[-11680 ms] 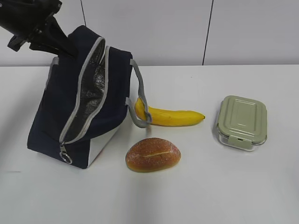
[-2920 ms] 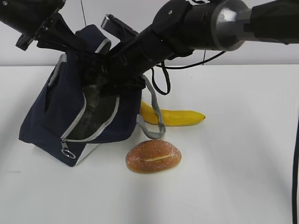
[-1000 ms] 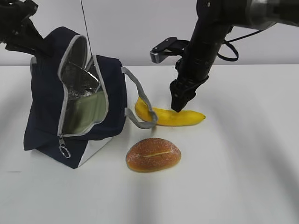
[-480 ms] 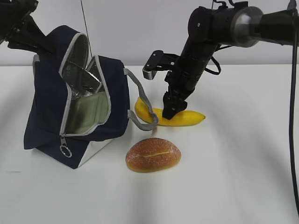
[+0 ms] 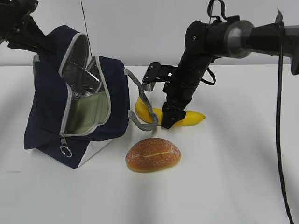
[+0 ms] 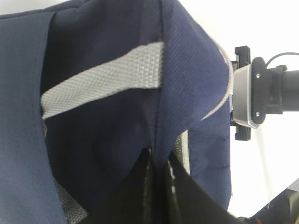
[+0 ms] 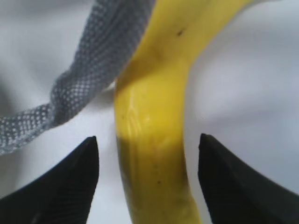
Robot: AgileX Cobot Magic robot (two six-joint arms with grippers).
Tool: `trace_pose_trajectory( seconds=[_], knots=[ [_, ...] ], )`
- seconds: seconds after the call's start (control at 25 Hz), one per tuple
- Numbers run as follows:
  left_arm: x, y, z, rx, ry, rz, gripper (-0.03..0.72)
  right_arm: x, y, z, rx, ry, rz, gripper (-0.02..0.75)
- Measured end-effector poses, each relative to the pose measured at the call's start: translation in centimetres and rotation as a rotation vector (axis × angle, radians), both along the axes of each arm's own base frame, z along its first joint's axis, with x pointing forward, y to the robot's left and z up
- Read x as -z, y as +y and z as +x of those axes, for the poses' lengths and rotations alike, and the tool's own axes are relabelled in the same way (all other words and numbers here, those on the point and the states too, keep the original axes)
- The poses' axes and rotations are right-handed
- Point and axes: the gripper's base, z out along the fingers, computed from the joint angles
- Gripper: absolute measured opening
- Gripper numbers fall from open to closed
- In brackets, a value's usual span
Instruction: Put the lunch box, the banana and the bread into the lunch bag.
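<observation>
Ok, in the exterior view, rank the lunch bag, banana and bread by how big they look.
1. lunch bag, largest by far.
2 and 3. banana and bread: too close to call. The banana looks longer but thinner, and the right gripper and the bag's handle cover parts of it. The bread also sits nearer the camera.

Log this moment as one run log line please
lunch box: in lunch bag | right gripper: open astride banana | left gripper: pinching bag fabric | bread: on table

My right gripper (image 5: 169, 122) points straight down over the banana (image 5: 187, 117), its jaws spread wide to either side of the fruit. My left gripper (image 6: 156, 161) is clamped tight on the lunch bag (image 5: 46, 112), at its top rear edge.
</observation>
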Motion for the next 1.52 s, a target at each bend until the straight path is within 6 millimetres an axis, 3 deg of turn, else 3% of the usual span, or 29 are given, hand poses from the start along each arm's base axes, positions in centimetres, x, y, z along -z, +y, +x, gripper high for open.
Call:
trace_pose_trajectory(
  seconds=[0.16, 0.4, 0.76, 1.0, 1.2, 1.32, 1.52],
  knots=[
    [0.0, 0.0, 0.0, 0.001, -0.001, -0.001, -0.016, 0.7, 0.0, 0.1, -0.007, 0.008, -0.005, 0.484],
    [0.0, 0.0, 0.0, 0.003, -0.002, -0.001, -0.016, 0.7, 0.0, 0.1, -0.015, -0.003, -0.003, 0.335],
    [0.0, 0.0, 0.0, 0.003, -0.002, -0.001, -0.016, 0.2, -0.4, 0.1, -0.001, -0.009, -0.05, 0.328],
    [0.0, 0.0, 0.0, 0.003, -0.002, -0.001, -0.016, -3.3, -3.8, 0.7, 0.135, -0.051, -0.112, 0.328],
    [0.0, 0.0, 0.0, 0.003, -0.002, -0.001, -0.016, -7.6, -6.4, 0.7, 0.271, -0.104, -0.084, 0.328],
    [0.0, 0.0, 0.0, 0.002, -0.002, -0.003, -0.016, -11.1, -6.5, -0.3, 0.328, -0.136, -0.021, 0.328],
    [-0.1, -0.1, 0.0, 0.001, -0.003, -0.015, -0.016, -16.9, -5.2, -2.9, 0.417, -0.094, 0.23, 0.327]
  ],
)
